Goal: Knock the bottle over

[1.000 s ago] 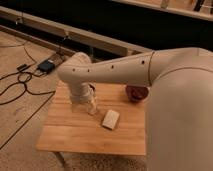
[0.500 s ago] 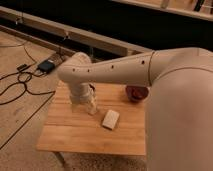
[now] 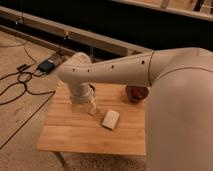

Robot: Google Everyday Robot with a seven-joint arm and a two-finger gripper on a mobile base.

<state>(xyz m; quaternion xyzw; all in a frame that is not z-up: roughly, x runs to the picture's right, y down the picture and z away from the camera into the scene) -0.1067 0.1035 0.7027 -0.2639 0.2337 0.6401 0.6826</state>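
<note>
you see almost no change from half a second ago: the arm (image 3: 115, 70) keeps the same bent pose over the wooden surface (image 3: 70, 135), and the things on it sit where they sat.

your gripper (image 3: 83, 106) hangs low over the back left part of the surface, under the arm's thick white wrist, pointing down at the wood. you cannot tell from this view whether it is spread or closed, since the wrist covers most of it.

you cannot make out the bottle in this view. the slim, pale shape on the side toward the middle of the surface is one of the gripper's own fingers, held above the wood.

the flat white block (image 3: 110, 119) lies near the gripper, a little closer to the front edge and toward the middle. it is apart from the gripper. the dark red bowl (image 3: 136, 93) sits at the back of the surface on the far side, partly hidden by the robot's large white body, well apart from the gripper.

on the floor beyond the surface you have black cables (image 3: 20, 85) and a small dark box (image 3: 46, 65).
</note>
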